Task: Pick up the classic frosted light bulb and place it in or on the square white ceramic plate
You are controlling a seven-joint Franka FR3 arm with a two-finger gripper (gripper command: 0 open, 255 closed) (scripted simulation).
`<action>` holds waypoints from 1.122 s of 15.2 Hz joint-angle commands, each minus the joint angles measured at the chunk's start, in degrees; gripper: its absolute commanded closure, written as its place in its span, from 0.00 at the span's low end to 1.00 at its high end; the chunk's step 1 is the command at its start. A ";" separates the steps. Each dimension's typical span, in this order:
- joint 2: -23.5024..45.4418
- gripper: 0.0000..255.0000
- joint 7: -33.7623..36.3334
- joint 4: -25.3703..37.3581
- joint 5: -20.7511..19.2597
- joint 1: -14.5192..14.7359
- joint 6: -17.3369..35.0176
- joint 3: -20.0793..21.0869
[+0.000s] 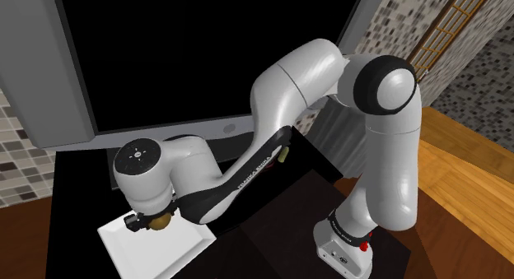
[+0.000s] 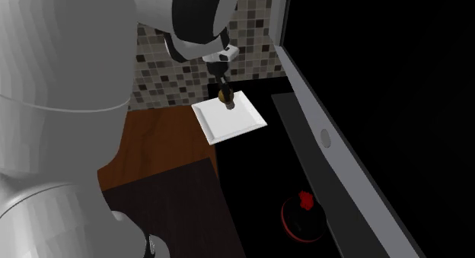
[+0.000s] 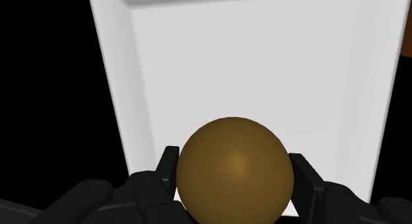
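The light bulb (image 3: 234,170) is drawn as a brownish-gold globe, and my gripper (image 3: 234,180) is shut on it, one black finger on each side. Directly beneath it lies the square white plate (image 3: 264,64), on a black surface. In the shoulder view the bulb (image 1: 160,222) hangs under the arm's wrist, just above the plate (image 1: 156,251). The second exterior view has the bulb (image 2: 226,97) held a little above the plate (image 2: 232,123), over the plate's part nearest the tiled wall, with the gripper (image 2: 224,95) pointing down.
A black counter (image 2: 259,173) carries the plate. A dark round object with a red top (image 2: 302,215) sits on it, well away from the plate. A grey-framed black panel (image 1: 206,55) rises behind the counter. A mosaic tiled wall (image 2: 175,66) and wooden floor (image 2: 152,142) border it.
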 commanded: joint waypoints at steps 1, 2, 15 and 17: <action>0.95 1.00 0.92 -0.31 -1.04 0.46 1.03 -0.66; 1.53 1.00 1.30 -0.24 -1.54 0.72 1.43 -1.02; 4.03 0.00 2.87 0.18 -3.63 1.85 3.08 -2.56; 4.03 0.00 2.87 0.17 -3.63 1.85 3.08 -2.56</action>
